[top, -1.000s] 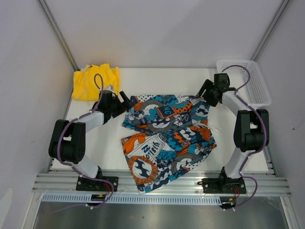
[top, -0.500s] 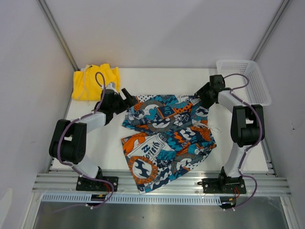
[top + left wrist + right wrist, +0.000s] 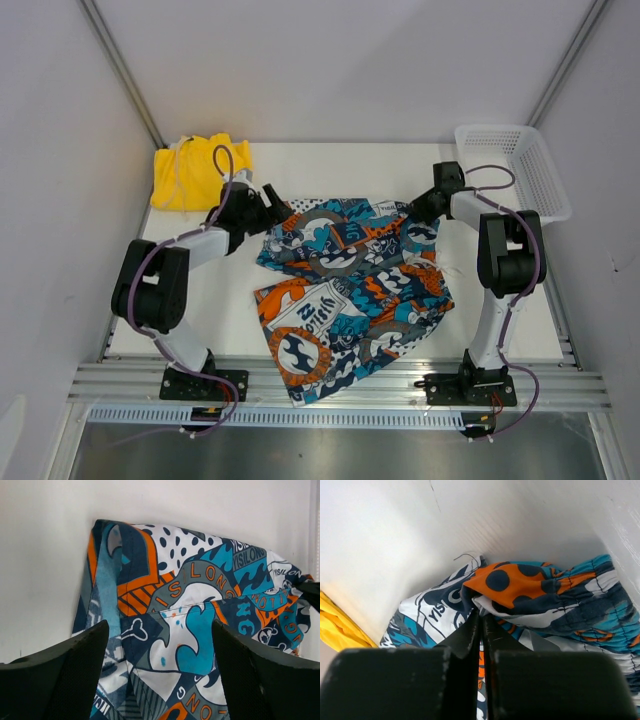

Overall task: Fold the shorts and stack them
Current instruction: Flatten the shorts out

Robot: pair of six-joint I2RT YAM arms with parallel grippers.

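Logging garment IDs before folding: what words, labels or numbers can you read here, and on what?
"VISILONG": repeated across the print of the patterned shorts, left wrist view.
"VIS": cut-off lettering, same shorts, right wrist view.
Overhead view: shorts lettering too small to read.
Yellow shorts, basket: no text visible.

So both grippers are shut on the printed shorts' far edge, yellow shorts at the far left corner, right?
Not both: the left wrist view shows the left gripper open, jaws spread over the printed shorts. Only the right gripper is shut on that edge. The yellow shorts do lie at the far left corner.
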